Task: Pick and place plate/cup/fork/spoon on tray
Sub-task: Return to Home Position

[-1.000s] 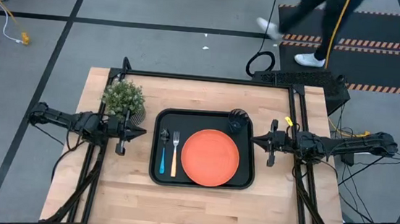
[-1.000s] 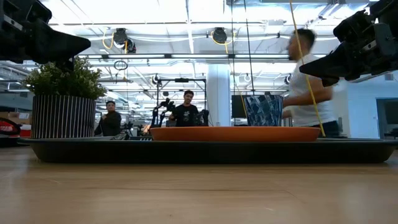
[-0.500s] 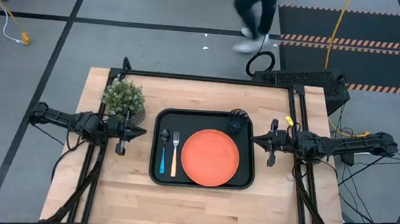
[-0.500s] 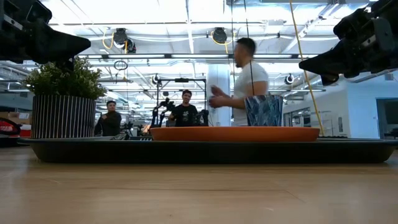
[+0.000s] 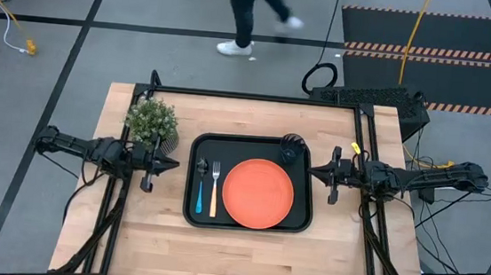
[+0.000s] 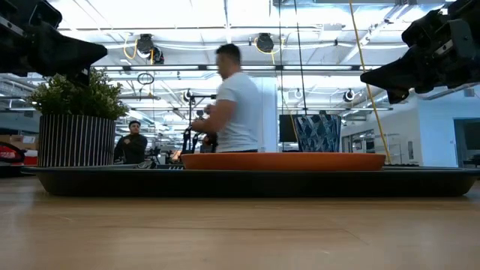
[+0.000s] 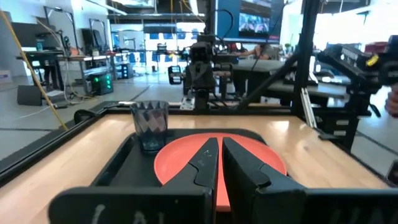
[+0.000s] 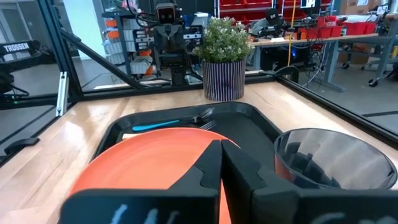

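From above, the tray (image 5: 244,148) lies mid-table. The plate (image 5: 258,193) fills its 3 o'clock half, and the cup (image 5: 291,149) stands in its 1 o'clock corner, just beside the plate's rim. The fork (image 5: 214,188) and spoon (image 5: 200,190) lie side by side along the 9 o'clock edge, the spoon outermost, both heads pointing to 12. A plant (image 5: 152,122) stands off the tray at 10 o'clock. The left gripper (image 5: 175,162) hangs at the tray's 9 o'clock and the right gripper (image 5: 314,170) at its 3 o'clock. Both are apart from the tray and point at it. A person (image 5: 253,5) walks on the floor at 12 o'clock.

At table height, the plate (image 6: 285,161) sits flat in the tray (image 6: 247,182), with the cup (image 6: 319,133) behind it. Both grippers are raised well above the tray, the left (image 6: 94,54) over the plant (image 6: 75,124).

The left wrist camera shows its fingers (image 7: 205,165) clenched on nothing, with the plate (image 7: 180,162) and cup (image 7: 151,126) beyond.

The right wrist camera shows its fingers (image 8: 208,171) likewise pressed together and empty. Beyond them are the plate (image 8: 149,158), the cup (image 8: 329,158) close by, the spoon (image 8: 165,126) and the fork's tines (image 8: 208,125).
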